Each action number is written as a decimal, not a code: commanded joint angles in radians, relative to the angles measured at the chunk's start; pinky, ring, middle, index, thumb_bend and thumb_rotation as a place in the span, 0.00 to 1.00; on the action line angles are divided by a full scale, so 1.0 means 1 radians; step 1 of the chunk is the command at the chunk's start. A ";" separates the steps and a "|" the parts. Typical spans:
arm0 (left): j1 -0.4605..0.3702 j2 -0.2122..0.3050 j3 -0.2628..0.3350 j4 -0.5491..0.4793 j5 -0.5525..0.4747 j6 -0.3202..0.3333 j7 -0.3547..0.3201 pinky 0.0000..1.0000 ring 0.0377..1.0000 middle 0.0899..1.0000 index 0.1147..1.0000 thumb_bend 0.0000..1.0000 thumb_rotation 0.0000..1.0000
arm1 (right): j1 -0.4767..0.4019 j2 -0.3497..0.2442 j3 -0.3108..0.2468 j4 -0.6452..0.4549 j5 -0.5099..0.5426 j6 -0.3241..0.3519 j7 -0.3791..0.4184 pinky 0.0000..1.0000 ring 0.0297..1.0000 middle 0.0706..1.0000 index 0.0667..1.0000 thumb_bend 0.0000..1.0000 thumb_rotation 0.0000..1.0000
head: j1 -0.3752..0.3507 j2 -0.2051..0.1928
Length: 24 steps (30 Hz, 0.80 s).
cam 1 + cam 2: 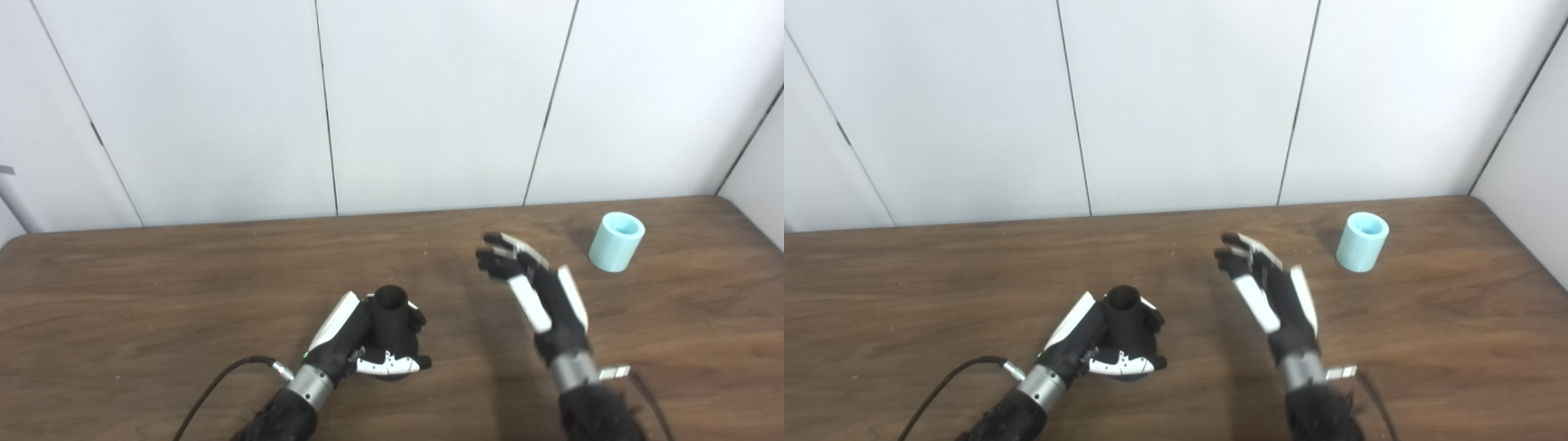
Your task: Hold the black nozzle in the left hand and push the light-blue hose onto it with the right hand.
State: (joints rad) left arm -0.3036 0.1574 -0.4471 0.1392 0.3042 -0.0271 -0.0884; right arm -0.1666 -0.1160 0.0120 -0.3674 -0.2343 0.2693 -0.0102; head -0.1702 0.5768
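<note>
The black nozzle (390,318) stands upright on the wooden table, a dark tube with its open end up. My left hand (361,340) is shut around it, fingers and thumb wrapping its lower part. The light-blue hose (616,241) is a short pale cylinder standing on the table at the right rear; it also shows in the right eye view (1361,241). My right hand (536,288) is open and empty, raised above the table between the nozzle and the hose, fingers spread and pointing away, apart from both.
The wooden table (153,294) runs to a white panelled wall (429,104) behind. Its rear right corner lies just past the hose. A black cable (214,386) trails from my left wrist toward the front edge.
</note>
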 commanded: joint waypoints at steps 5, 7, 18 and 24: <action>0.057 0.019 -0.019 0.091 0.018 0.034 -0.075 0.80 0.59 0.48 0.39 0.52 0.00 | -0.185 -0.280 -0.042 0.010 -0.240 -0.049 0.008 0.71 0.72 0.73 0.78 0.80 0.44 | -0.013 -0.014; 0.063 0.018 -0.015 0.095 0.018 0.025 -0.072 0.80 0.59 0.48 0.39 0.52 0.00 | -0.227 -0.346 -0.046 0.057 -0.286 -0.062 0.008 0.77 0.80 0.77 0.80 0.87 0.44 | -0.012 -0.015; 0.081 0.018 0.007 0.116 0.007 -0.015 -0.067 0.80 0.57 0.46 0.40 0.52 0.00 | -0.412 -0.589 0.044 0.249 -0.551 0.007 0.173 0.82 0.87 0.85 0.81 0.96 0.44 | -0.015 -0.022; 0.082 0.023 0.014 0.112 0.004 -0.007 -0.068 0.82 0.60 0.48 0.39 0.52 0.00 | -0.477 -0.639 0.112 0.390 -0.630 0.042 0.275 0.81 0.84 0.85 0.82 0.98 0.34 | -0.014 -0.018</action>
State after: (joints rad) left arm -0.2882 0.1531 -0.4137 0.1806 0.2817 -0.1051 -0.0890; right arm -0.5976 -0.7277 0.1221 0.0200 -0.8403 0.2940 0.2469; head -0.1841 0.5584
